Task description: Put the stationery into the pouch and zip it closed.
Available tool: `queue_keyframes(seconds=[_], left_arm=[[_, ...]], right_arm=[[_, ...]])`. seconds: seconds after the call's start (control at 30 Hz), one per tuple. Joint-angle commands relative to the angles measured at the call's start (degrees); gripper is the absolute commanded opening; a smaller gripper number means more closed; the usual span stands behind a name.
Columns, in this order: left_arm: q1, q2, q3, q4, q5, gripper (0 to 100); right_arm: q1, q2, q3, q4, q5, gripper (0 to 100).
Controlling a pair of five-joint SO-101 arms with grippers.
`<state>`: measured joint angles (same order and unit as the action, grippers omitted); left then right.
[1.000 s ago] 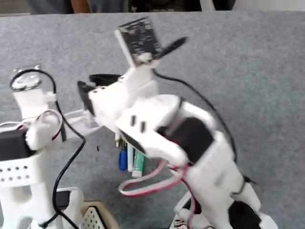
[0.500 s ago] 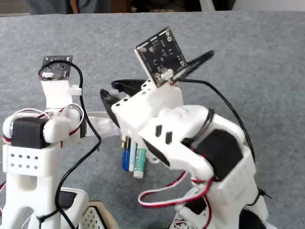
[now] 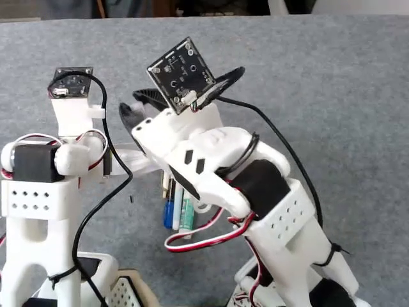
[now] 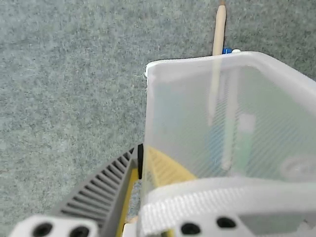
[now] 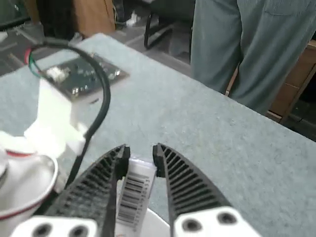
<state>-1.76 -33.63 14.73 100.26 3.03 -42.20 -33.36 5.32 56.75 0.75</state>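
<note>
Pouch (image 4: pixel 212 113) hangs over the table (image 4: pixel 64 74), just ahead of the left wrist. Pens (image 4: pixel 232 143) show through its wall, side by side; inside or beneath, cannot tell. Pencil (image 4: pixel 218 29) runs alongside them, 1 end past the pouch rim. High view: pens lie under the right arm (image 3: pixel 255 192), right of the left arm (image 3: pixel 38 185).
</note>
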Motion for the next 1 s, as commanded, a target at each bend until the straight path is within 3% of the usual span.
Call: queue_keyframes(seconds=[0.0, 0.2, 0.7, 0.8, 0.97], left_arm=[[-1.19, 2.73, 1.27, 0.53, -0.53, 3], [-1.19, 2.99, 1.27, 0.44, -0.53, 3], [-1.19, 2.73, 0.75, 0.44, -0.44, 3], [-1.19, 3.08, 0.75, 0.44, -0.53, 3], [-0.84, 3.16, 0.66, 0.44, -0.53, 3]], right_arm=[[0.97, -0.31, 0.31, -2.46, -4.13, 1.2], [1.05, -0.31, 4.44, -0.26, -8.0, 1.2], [2.55, -0.75, 11.82, -3.69, -7.74, 1.3], [1.85, -2.68, 9.8, 0.88, -3.78, 1.2], [-5.71, -5.58, 4.44, 12.31, 9.76, 1.2]])
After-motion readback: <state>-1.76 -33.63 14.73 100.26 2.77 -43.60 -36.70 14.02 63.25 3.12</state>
